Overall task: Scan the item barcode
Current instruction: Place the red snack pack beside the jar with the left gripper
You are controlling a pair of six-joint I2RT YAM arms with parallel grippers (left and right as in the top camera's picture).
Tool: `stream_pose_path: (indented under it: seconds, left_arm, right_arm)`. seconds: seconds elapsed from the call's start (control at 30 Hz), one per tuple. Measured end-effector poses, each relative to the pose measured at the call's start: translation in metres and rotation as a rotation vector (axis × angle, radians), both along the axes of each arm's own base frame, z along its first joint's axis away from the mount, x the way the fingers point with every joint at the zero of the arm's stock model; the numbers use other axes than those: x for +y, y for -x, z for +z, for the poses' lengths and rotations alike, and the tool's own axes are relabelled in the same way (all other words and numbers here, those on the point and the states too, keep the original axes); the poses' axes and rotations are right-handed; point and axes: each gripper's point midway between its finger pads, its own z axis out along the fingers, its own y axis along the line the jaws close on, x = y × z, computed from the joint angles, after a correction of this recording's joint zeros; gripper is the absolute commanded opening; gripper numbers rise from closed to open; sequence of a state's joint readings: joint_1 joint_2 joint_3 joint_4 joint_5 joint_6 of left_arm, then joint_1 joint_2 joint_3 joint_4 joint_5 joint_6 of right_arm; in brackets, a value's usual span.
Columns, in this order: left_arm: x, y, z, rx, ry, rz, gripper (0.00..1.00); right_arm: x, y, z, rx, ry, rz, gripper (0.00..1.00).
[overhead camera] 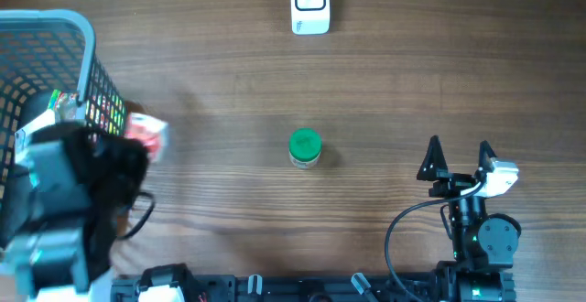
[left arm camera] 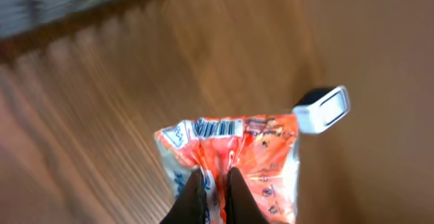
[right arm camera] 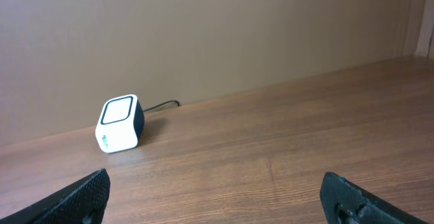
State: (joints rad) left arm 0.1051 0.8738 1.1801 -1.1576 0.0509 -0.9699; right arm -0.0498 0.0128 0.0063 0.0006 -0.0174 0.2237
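An orange and white snack packet (left arm camera: pixel 261 153) hangs in my left gripper (left arm camera: pixel 215 183), whose fingers are shut on its lower edge. A printed barcode (left arm camera: pixel 217 127) runs along the packet's far edge. In the overhead view the packet (overhead camera: pixel 148 135) sits just right of the basket, above the table. The white scanner (overhead camera: pixel 309 3) stands at the far middle of the table, and it also shows beyond the packet as the scanner (left arm camera: pixel 324 108) and on the left as the scanner (right arm camera: pixel 121 123). My right gripper (overhead camera: pixel 458 152) rests open and empty at the near right.
A blue wire basket (overhead camera: pixel 50 59) holding other packets stands at the far left, under my left arm. A small jar with a green lid (overhead camera: pixel 304 146) stands in the middle of the wooden table (overhead camera: pixel 412 73). The scanner's cable (right arm camera: pixel 163 106) runs along the back wall.
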Motion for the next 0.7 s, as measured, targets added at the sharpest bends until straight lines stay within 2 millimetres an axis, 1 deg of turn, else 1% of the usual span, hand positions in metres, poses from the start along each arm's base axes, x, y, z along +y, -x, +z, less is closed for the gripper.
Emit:
stream_pose_path:
  seconds: [0.03,0.1,0.13,0.27,0.33,0.43,0.47,0.6,0.63,0.67,0.7]
  left_arm:
    - [-0.011,-0.009,-0.021,0.043,0.001,-0.051,0.04]
    - [-0.028,-0.016,-0.048,0.116,-0.005,-0.125,0.04]
    - [-0.044,-0.022,-0.068,0.18,-0.018,-0.187,0.04]
    - [-0.08,-0.058,-0.102,0.233,-0.103,-0.305,0.04]
    - [-0.098,-0.075,-0.126,0.267,-0.132,-0.347,0.04]
    - [-0.128,-0.093,-0.168,0.32,-0.162,-0.417,0.04]
    - [-0.138,-0.093,-0.183,0.35,-0.172,-0.443,0.04]
    - [-0.172,-0.098,-0.22,0.373,-0.184,-0.526,0.04]
    - [-0.178,-0.097,-0.222,0.37,-0.183,-0.541,0.18]
    - [-0.184,-0.098,-0.222,0.359,-0.178,-0.554,0.38]
    - [-0.187,-0.098,-0.221,0.35,-0.175,-0.564,0.55]
  right_arm:
    - [0.0,0.0,0.0,0.0,0.0,0.0,1.0]
    - [0.0,0.0,0.0,0.0,0.0,0.0,1.0]
    - [0.0,0.0,0.0,0.0,0.0,0.0,1.0]
    - [0.0,0.0,0.0,0.0,0.0,0.0,0.99]
    - [0.0,0.0,0.0,0.0,0.0,0.0,1.0]
    - [0.0,0.0,0.0,0.0,0.0,0.0,1.0]
    - [0.0,0.0,0.0,0.0,0.0,0.0,1.0]
    - [0.0,0.0,0.0,0.0,0.0,0.0,1.0]
    - [0.0,0.0,0.0,0.0,0.0,0.0,1.0]
    - [0.0,0.0,0.0,0.0,0.0,0.0,1.0]
    - [0.0,0.0,0.0,0.0,0.0,0.0,1.0]
